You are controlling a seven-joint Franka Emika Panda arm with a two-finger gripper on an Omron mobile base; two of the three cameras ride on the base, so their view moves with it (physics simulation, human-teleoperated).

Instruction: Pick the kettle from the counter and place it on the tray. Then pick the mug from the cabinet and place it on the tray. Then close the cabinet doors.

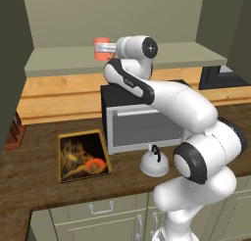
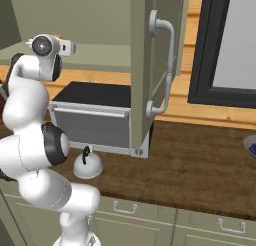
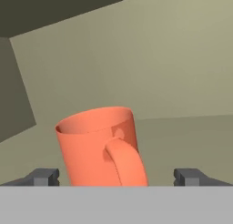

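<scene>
Claw is standing fully spread around the mug, whose handle is facing it, so closing fingers are risking tipping it on the shelf.

mug on cabinet shelf | microwave mid-bench, at back | tray left of it | kettle in front, near bench's front edge

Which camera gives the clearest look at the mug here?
The hand view: the mug fills the centre, rim and loop handle plain, between the open gripper's fingertips. The left base view shows it small on the cabinet shelf, partly behind the hand. The right base view shows at most an orange sliver.
</scene>
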